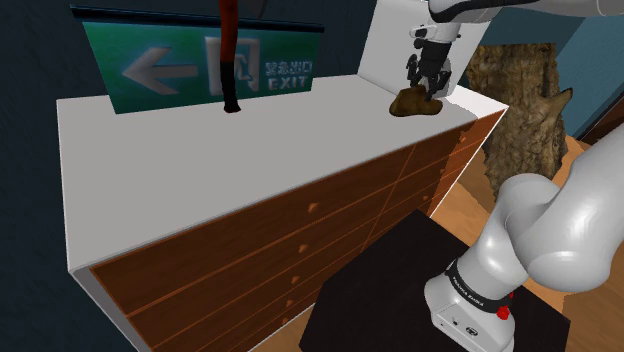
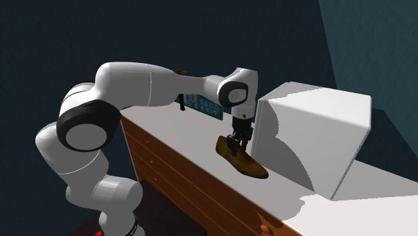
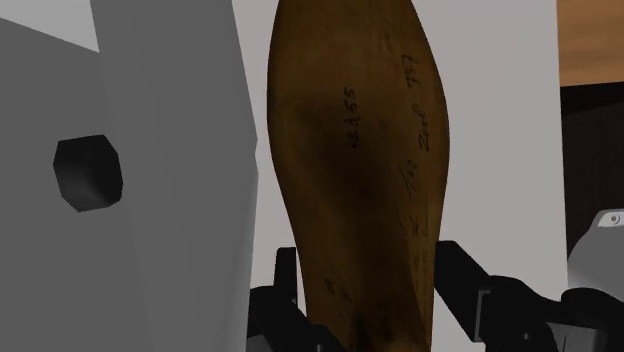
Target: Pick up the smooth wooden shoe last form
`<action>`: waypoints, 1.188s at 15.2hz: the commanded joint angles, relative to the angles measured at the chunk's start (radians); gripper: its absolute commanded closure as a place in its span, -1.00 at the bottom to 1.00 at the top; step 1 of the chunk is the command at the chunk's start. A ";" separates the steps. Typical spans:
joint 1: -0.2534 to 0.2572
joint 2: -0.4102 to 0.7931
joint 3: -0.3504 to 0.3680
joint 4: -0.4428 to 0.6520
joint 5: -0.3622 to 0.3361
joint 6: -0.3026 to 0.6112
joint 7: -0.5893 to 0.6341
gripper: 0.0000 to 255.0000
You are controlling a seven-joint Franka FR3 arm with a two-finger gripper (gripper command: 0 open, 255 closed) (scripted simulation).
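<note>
Well off to the shoulder view's left of the white box (image 1: 395,45), a flat green exit sign (image 1: 200,68) with a pale arrow stands at the back of the dresser. A thin dark red rod (image 1: 229,60) with a black lower end crosses in front of it. Between the sign and the box stretches the dresser (image 1: 200,170), a smooth matt white top over reddish-brown wooden drawer fronts with small knobs. The box is a plain, sharp-edged block, and one face has a dark hexagonal hole (image 3: 88,172). Just beside the box, near the dresser's end corner, rests the shoe last (image 2: 242,161). It is smooth brown wood, long and rounded, with faint numbers written on it. My gripper (image 2: 234,146) comes straight down on one end of it. My black fingers (image 3: 475,300) press against both flanks, clasping the wood. Past the box to the shoulder view's right rises a rough, mottled brown shape (image 1: 520,100).
</note>
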 commanded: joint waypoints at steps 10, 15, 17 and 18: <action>0.000 -0.003 0.003 0.009 -0.001 -0.011 0.001 1.00; 0.003 -0.002 0.008 0.076 0.002 -0.077 -0.006 1.00; 0.005 0.000 0.009 0.104 0.005 -0.104 -0.010 1.00; 0.005 0.002 0.010 0.119 0.007 -0.117 -0.012 1.00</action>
